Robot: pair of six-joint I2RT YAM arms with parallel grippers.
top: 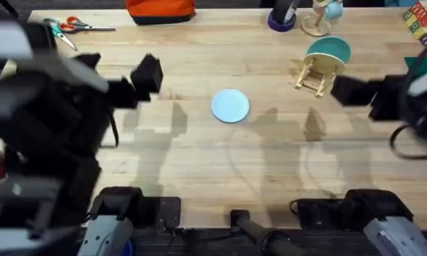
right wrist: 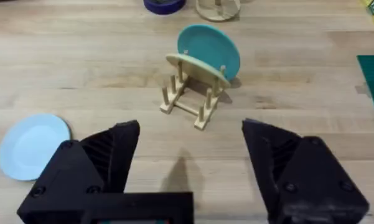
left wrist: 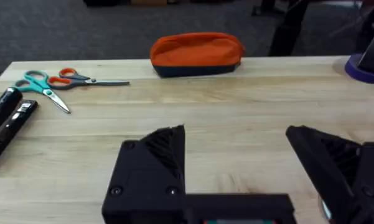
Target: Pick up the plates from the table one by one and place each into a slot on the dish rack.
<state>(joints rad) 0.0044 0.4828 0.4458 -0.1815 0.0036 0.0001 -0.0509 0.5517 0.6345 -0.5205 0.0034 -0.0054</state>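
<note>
The pale blue plate (top: pixel 230 105) lies flat mid-table (top: pixel 199 163), between the two grippers and touching neither. The teal plate (right wrist: pixel 210 50) stands on edge in the dish rack (right wrist: pixel 193 90) (just ahead of the right gripper (right wrist: pixel 190 168), jaws spread wide, empty). The left gripper (left wrist: pixel 236 162) hovers high, also open, facing scissors (left wrist: pixel 56 84) and an orange pouch (left wrist: pixel 196 53).

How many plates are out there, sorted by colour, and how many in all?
Pale blue plate, lying flat on the table: 1
Teal plate, standing on edge in the dish rack: 1
Cream plate, also in the rack, in front of the teal one: 1
Total: 3 plates
</note>
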